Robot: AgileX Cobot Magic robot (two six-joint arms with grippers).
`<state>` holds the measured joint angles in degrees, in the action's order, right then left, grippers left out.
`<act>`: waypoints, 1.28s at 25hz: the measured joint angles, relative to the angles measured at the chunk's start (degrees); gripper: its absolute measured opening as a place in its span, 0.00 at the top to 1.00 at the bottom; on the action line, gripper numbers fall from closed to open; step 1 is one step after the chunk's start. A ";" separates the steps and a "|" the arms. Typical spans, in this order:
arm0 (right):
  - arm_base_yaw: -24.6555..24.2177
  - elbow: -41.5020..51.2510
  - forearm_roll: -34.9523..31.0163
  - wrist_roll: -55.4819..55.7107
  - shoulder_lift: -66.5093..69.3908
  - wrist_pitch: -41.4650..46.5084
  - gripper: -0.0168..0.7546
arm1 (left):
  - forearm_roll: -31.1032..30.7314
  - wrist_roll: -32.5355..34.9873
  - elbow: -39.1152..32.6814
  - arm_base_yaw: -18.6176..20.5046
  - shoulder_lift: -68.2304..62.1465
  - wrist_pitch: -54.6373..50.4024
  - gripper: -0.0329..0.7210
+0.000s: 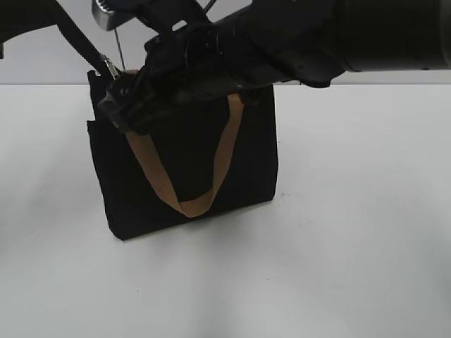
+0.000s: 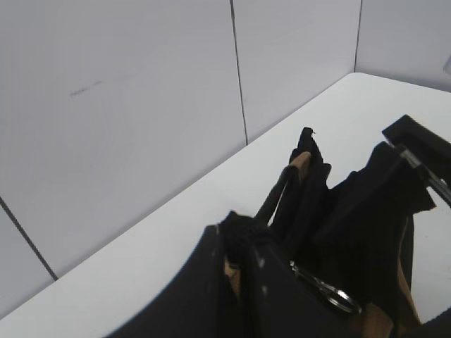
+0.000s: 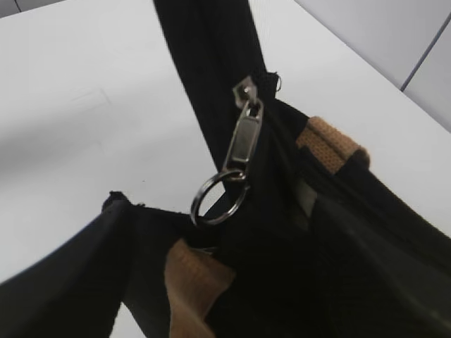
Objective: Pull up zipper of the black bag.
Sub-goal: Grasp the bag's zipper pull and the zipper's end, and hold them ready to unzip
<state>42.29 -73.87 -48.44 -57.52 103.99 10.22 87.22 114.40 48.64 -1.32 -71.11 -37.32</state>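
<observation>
This looks like a lab or test bench. A plain white table [image 1: 352,211] meets bare pale wall panels [image 2: 127,105] divided by thin dark seams.

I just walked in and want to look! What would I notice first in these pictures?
A black bag stands on the white table, its tan handle hanging down the front. A big dark robot arm reaches over its top. Up close, a silvery zipper pull with a ring dangles.

Black bag [image 1: 183,155], tan handles [image 1: 218,169], silvery zipper pull [image 3: 243,137] and ring [image 3: 218,201], white table [image 1: 352,246]
</observation>
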 joint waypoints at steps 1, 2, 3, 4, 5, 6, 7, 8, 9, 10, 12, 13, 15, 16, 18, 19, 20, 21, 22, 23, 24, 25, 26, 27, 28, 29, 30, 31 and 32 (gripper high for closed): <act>0.00 0.00 0.00 -0.20 0.16 -0.21 0.22 | 0.00 0.00 0.00 0.00 0.00 0.00 0.92; 0.00 0.00 0.00 -0.25 0.29 -0.72 0.22 | 0.00 0.00 0.00 0.00 0.00 0.00 0.92; 0.00 0.00 0.00 -0.25 0.36 -1.39 0.22 | 0.00 0.00 0.00 0.00 0.00 0.00 0.92; 0.00 0.00 0.00 -0.25 0.36 -1.97 0.22 | 0.00 0.00 0.00 0.00 0.00 0.00 0.92; 0.00 0.00 -0.06 -0.25 0.38 -2.57 0.22 | 0.00 0.00 0.00 0.00 0.00 0.00 0.92; 0.00 0.00 -0.06 -0.27 0.38 -2.97 0.22 | 0.00 0.00 0.00 0.00 0.00 0.00 0.92; 0.00 0.00 -0.06 -0.27 0.48 -3.22 0.22 | 0.00 0.00 0.00 0.00 0.00 0.00 0.92; 0.00 0.00 -0.06 -0.33 0.50 -3.35 0.22 | 0.00 0.00 0.00 0.00 0.00 0.00 0.92; 0.00 0.00 -0.06 -0.33 0.63 -3.39 0.23 | 0.00 0.00 0.00 0.00 0.00 0.00 0.92; 0.00 0.00 -0.06 -0.33 0.70 -3.39 0.24 | 0.00 0.00 0.00 0.00 0.00 0.00 0.92; 0.00 0.00 -0.06 -0.40 0.88 -3.45 0.27 | 0.00 0.00 0.00 0.00 0.00 0.00 0.92; 0.00 0.00 -0.06 -0.40 0.88 -3.45 0.30 | 0.00 0.00 0.00 0.00 0.00 0.00 0.92; 0.00 0.00 -0.06 -0.40 0.88 -3.50 0.35 | 0.00 0.00 0.00 0.00 0.00 0.00 0.92; 0.00 0.00 -0.06 -0.40 0.88 -3.72 0.38 | 0.00 0.00 0.00 0.00 0.00 0.00 0.92; 0.00 0.00 -0.06 -0.40 0.88 -4.24 0.43 | 0.00 0.00 0.00 0.00 0.00 0.00 0.92; 0.00 0.00 -0.06 -0.40 0.88 -4.33 0.46 | 0.00 0.00 0.00 0.00 0.00 0.00 0.92; 0.00 0.00 -0.06 -0.40 0.88 -4.33 0.49 | 0.00 0.00 0.00 0.00 0.00 0.00 0.92; 0.00 0.00 -0.06 -0.40 0.88 -4.33 0.51 | 0.00 0.00 0.00 0.00 0.00 0.00 0.92; 0.00 0.00 -0.06 -0.40 0.88 -4.36 0.55 | 0.00 0.00 0.00 0.00 0.00 0.00 0.92; 0.00 0.00 -0.06 -0.45 0.88 -4.40 0.59 | 0.00 0.00 0.00 0.00 0.00 0.00 0.92; 0.00 0.00 -0.06 -0.60 0.88 -4.40 0.64 | 0.00 0.00 0.00 0.00 0.00 0.00 0.92; 0.00 0.00 -0.06 -0.83 0.88 -4.40 0.69 | 0.00 0.00 0.00 0.00 0.00 0.00 0.92; 0.00 0.00 -0.06 -1.13 0.88 -4.40 0.74 | 0.00 0.00 0.00 0.00 0.00 0.00 0.92; 0.00 0.00 -0.06 -1.62 0.88 -4.40 0.80 | 0.00 0.00 0.00 0.00 0.00 0.00 0.92; 0.00 0.00 -0.06 -2.12 0.88 -4.40 0.84 | 0.00 0.00 0.00 0.00 0.00 0.00 0.92; 0.00 0.00 -0.06 -2.54 0.88 -4.40 0.90 | 0.00 0.00 0.00 0.00 0.00 0.00 0.92; 0.00 0.00 -0.06 -2.95 0.88 -4.47 0.95 | 0.00 0.00 0.00 0.00 0.00 0.00 0.92; 0.00 0.00 -0.06 -3.29 0.88 -4.47 0.98 | 0.00 0.00 0.00 0.00 0.00 0.00 0.92; 0.00 0.00 -0.06 -3.45 0.88 -4.47 0.98 | 0.00 0.00 0.00 0.00 0.00 0.00 0.92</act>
<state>42.29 -73.87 -48.49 -60.97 104.87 5.76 87.22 114.40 48.64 -1.32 -71.11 -37.32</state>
